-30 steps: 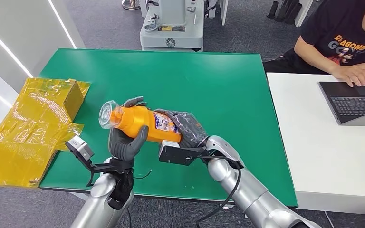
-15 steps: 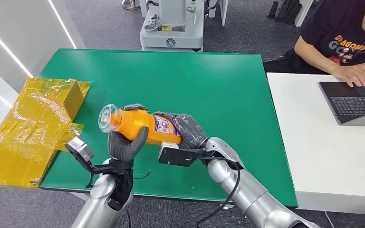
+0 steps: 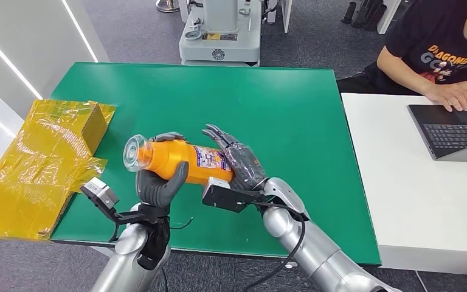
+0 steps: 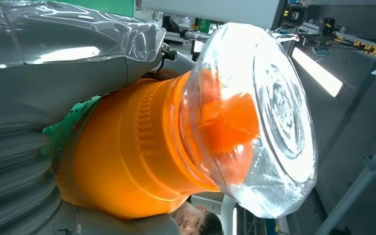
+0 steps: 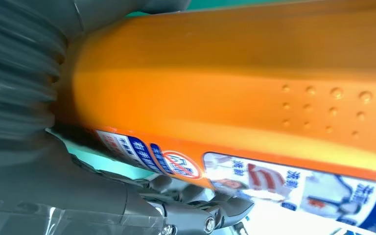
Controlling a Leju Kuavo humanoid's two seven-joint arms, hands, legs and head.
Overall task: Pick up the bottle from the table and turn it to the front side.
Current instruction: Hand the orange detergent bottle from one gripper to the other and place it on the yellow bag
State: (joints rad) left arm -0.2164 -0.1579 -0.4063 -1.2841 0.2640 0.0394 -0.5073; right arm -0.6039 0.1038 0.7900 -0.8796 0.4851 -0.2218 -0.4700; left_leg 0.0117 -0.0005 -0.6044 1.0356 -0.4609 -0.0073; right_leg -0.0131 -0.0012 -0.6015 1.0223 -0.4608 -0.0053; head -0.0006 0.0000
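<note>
Plastic sheeting (image 3: pixel 33 167), yellow and crinkled, lies over the left end of the green table (image 3: pixel 292 115) on my head feed, with a small cardboard box (image 3: pixel 94 125) wrapped in it near the far side. Next along I see my left hand (image 3: pixel 160 182), raised above the table's near edge and gripping the orange bottle (image 3: pixel 179 160): thumb on the near side of the body, fingers (image 3: pixel 169 136) curled over the far side. I read the bottle as lying roughly level in the air, its clear cap (image 3: pixel 135 150) pointing left and its printed label (image 3: pixel 211 159) toward the base end. My left wrist feed looks at the bottle from the side, the clear cap (image 4: pixel 254 117) large over the orange shoulder. Further right, my right hand (image 3: pixel 240 163) sits at the base end with fingers spread and reaching past the bottle rather than wrapped on it; I count it as holding nothing, palm close against the base. At the far right, a person (image 3: pixel 444 55) in a black shirt sits at a white table (image 3: pixel 413 182), one hand by a laptop (image 3: pixel 453 131).
</note>
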